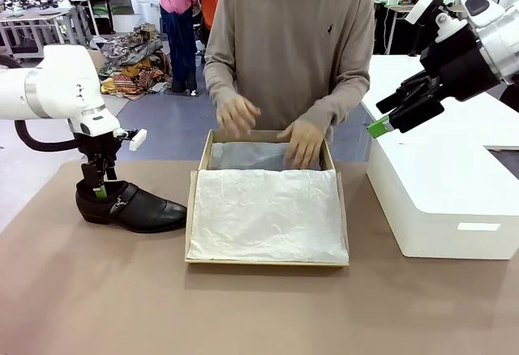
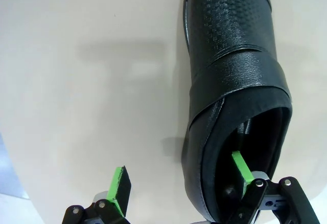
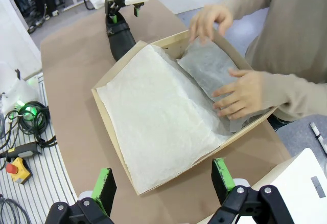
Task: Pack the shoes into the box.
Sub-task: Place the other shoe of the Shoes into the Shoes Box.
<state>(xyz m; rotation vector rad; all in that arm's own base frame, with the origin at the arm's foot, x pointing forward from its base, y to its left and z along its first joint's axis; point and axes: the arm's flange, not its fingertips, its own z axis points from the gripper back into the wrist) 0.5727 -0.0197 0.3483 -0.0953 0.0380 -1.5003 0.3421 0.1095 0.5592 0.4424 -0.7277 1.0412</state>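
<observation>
One finger of the left tool [image 2: 179, 168] sits inside the shoe [image 2: 230, 55], one outside, spread apart to pinch its side. The right tool [image 3: 162, 170], open too, hangs high, aimed at the box [image 1: 192, 217].

White, rounded left arm [image 1: 49, 87] at frame left with a black cable [image 1: 36, 145]; right gripper [image 1: 375, 117], upper right, is black with green pads [image 1: 375, 130]; person wears a beige long-sleeved sweater [image 1: 284, 47]

Brown tabletop [image 1: 97, 290], grey-blue floor [image 1: 166, 124] behind, heap of colourful clothes [image 1: 134, 67] on it, pale workbench [image 1: 36, 13] far left
</observation>
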